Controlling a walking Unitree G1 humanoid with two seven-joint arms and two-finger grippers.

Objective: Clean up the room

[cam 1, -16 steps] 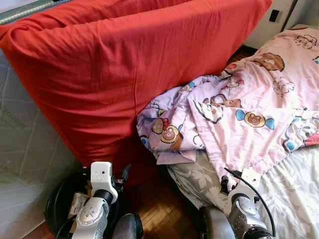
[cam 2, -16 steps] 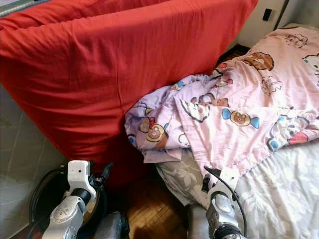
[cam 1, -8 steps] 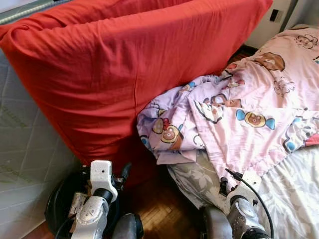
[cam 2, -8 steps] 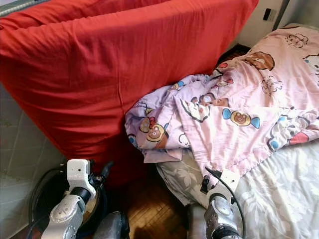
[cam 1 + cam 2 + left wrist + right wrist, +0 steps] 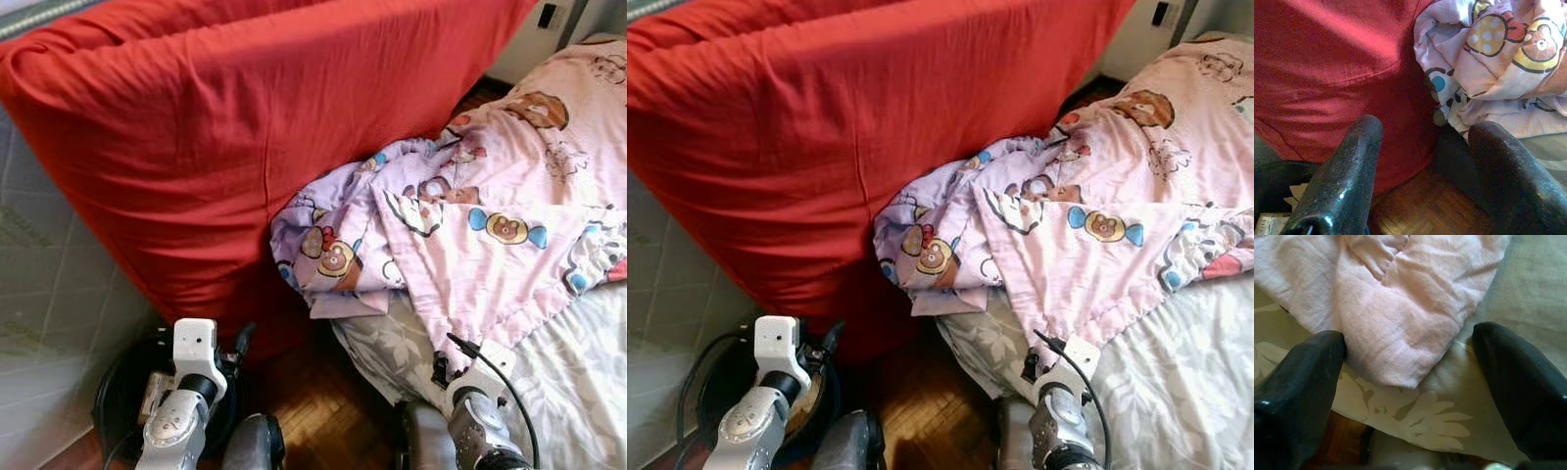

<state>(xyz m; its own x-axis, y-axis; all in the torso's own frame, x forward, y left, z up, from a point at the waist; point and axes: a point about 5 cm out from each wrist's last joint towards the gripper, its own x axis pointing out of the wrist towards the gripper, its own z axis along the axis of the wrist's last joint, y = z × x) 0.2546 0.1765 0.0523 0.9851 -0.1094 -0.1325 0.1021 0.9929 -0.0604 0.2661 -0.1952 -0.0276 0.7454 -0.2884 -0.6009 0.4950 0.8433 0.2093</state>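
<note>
— Where is the blanket [image 5: 470,225]?
— On the bed [image 5: 578,382], bunched at its near corner, touching the red cushion [image 5: 245,127].
— And the grippers?
— The right gripper [image 5: 1410,396] is wide open over the blanket's edge. The left gripper [image 5: 1425,171] is wide open near the cushion.

A bedroom in a home: a bed [image 5: 578,372] with a flowered sheet lies at 4 o'clock, a pink cartoon blanket [image 5: 490,215] rumpled over it, a big red cushion [image 5: 255,127] at 11 o'clock, wooden parquet floor [image 5: 313,411] at 6 o'clock.
</note>
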